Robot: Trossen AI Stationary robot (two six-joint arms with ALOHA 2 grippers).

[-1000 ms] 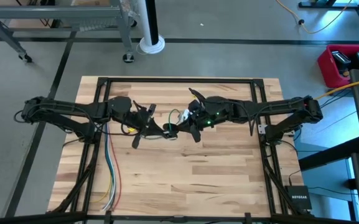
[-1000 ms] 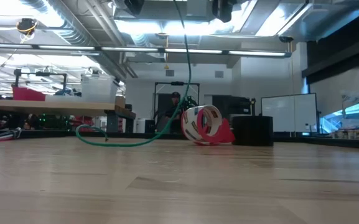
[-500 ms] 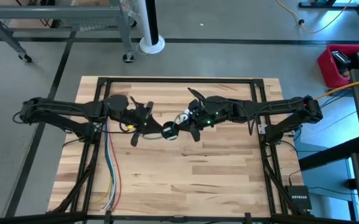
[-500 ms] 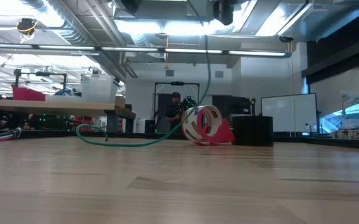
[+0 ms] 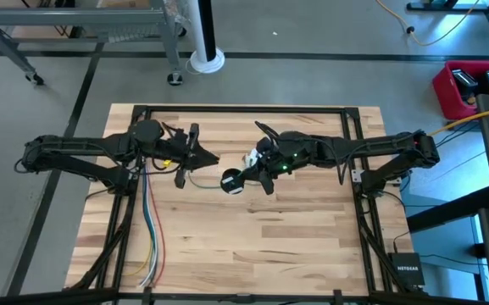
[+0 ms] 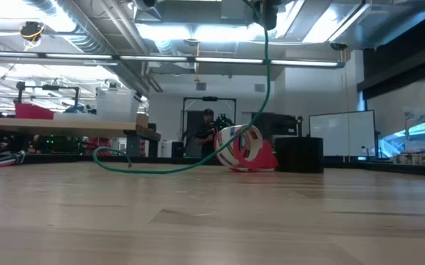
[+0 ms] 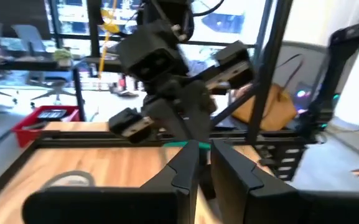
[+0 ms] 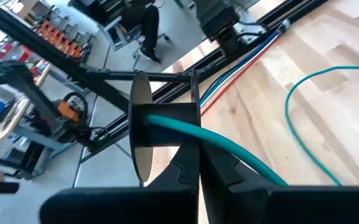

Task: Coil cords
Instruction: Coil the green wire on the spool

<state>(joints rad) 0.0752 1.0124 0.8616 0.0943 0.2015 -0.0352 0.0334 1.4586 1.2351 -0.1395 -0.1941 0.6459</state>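
You had the right gripper (image 5: 246, 169) over the middle of the bench (image 5: 252, 254), toward its far edge, clenched on the rim of a black spool. In the right wrist view the two dark fingers (image 8: 188, 163) met around the rim of the green cord's small black spool, which stuck out past the fingertips. From that spool the cord (image 6: 260, 110) dropped down to the bench, sagged across the wood and ended in a curl on the surface (image 6: 113, 153), as the low view showed. From above, a faint thin line of it (image 5: 203, 181) lay on the boards between the two grippers.

Your left gripper (image 5: 190, 154) hung apart from the cord, nearer the bench's left side and at about the same depth. Its fingers (image 7: 188, 168) stood close together with only a narrow gap and nothing held between them.

Just beside the right gripper, the grey tape roll (image 5: 231, 180) lay flat on the wood. The long coloured wires (image 5: 151, 229) ran along the left side of the bench toward its near edge.
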